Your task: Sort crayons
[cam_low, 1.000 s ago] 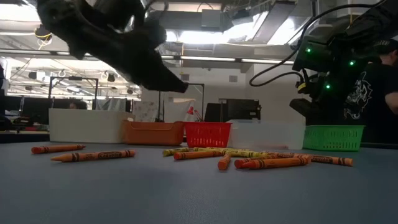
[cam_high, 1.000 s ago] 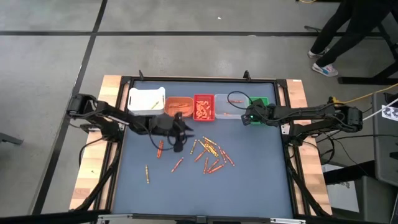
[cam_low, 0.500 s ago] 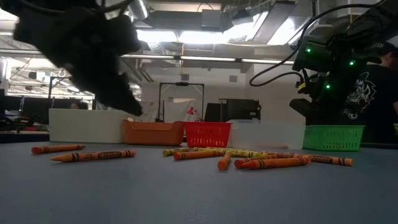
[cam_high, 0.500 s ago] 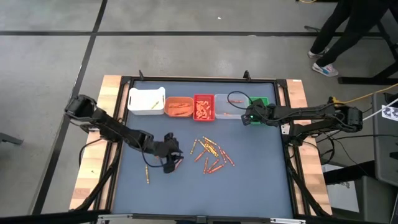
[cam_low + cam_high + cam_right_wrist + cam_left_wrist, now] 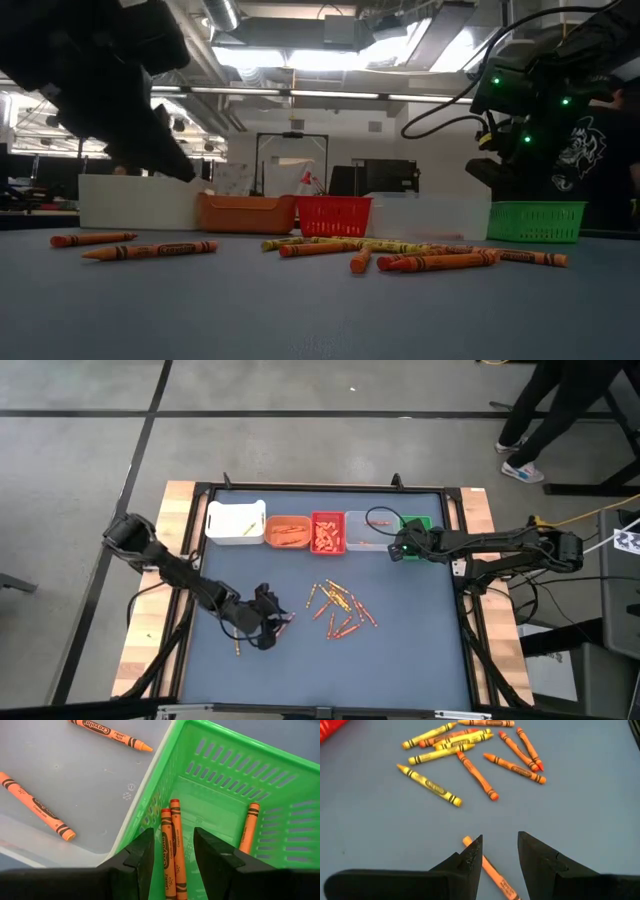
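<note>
Several crayons [image 5: 338,609], orange, red and yellow, lie loose in a cluster mid-table, shown too in the left wrist view [image 5: 470,750]. My left gripper [image 5: 499,845] is open, low over the table to the cluster's left [image 5: 268,624]. One orange crayon [image 5: 489,869] lies flat on the table under the gap between its fingers, and I see no touch. Another crayon [image 5: 236,646] lies to the arm's near left. My right gripper [image 5: 172,840] hangs open over the green bin [image 5: 235,795], which holds three crayons [image 5: 172,845].
A row of bins stands along the far edge: white [image 5: 235,522], orange [image 5: 288,531], red [image 5: 327,532], clear [image 5: 363,530] with two orange crayons [image 5: 37,807], green [image 5: 416,523]. The near edge of the blue table [image 5: 400,660] is bare. A person stands beyond the far right corner [image 5: 545,410].
My left gripper has swung from near the orange bin toward the table's near edge and a little left, sinking slightly and rolling its wrist, and now stands over a single crayon. The crayons have not moved.
</note>
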Controlling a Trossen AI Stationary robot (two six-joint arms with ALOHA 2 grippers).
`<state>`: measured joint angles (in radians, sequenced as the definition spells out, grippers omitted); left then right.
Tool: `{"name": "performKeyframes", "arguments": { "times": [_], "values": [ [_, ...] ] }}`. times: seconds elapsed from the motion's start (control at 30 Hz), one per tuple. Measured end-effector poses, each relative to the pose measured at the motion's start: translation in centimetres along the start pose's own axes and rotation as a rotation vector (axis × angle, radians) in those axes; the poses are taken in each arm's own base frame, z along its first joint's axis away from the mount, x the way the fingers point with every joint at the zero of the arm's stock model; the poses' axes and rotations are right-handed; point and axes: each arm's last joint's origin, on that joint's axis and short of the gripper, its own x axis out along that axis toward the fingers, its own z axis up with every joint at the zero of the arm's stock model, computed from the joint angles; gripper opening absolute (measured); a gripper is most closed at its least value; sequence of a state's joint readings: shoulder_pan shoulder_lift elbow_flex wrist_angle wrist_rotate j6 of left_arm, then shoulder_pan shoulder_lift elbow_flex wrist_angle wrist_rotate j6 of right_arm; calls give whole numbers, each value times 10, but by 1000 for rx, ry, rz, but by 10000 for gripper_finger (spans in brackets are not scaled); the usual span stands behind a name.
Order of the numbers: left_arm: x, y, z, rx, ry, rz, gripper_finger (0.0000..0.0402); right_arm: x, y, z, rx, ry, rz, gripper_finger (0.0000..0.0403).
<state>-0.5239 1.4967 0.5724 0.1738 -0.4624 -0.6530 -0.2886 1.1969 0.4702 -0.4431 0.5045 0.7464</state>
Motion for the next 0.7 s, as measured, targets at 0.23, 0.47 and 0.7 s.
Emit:
{"name": "performKeyframes", "arguments": {
  "times": [0.23, 0.47, 0.7],
  "values": [
    [11, -1, -17, 18, 67, 25, 108, 0, 0, 0, 0, 0, 0, 138],
    [23, 1, -29, -49, 104, 63, 108, 0, 0, 0, 0, 0, 0, 138],
    [28, 1, -33, -76, 107, 69, 108, 0, 0, 0, 0, 0, 0, 138]
  ]
}}
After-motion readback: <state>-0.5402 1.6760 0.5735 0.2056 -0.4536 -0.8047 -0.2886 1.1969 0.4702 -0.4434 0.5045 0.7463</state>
